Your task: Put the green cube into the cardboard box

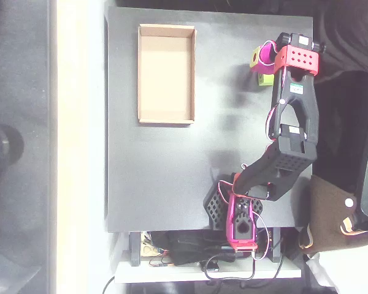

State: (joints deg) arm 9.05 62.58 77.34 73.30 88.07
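I'm seeing the fingers [262,63] closing around the cube [261,66], though the grip I cannot confirm; the box [166,32] is lying well left across the table [159,177].

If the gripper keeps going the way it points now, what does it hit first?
The gripper points almost straight down, at the table top, with the green cube beside its tips; height is unclear. To the left in the overhead view lies bare table, then the cardboard box.

My base [233,211] sits bolted at the near edge of a matte black rectangular tabletop [159,171]. A shallow tan cardboard tray with low walls [166,74] rests flat near its far left corner in the overhead view, floor bare.
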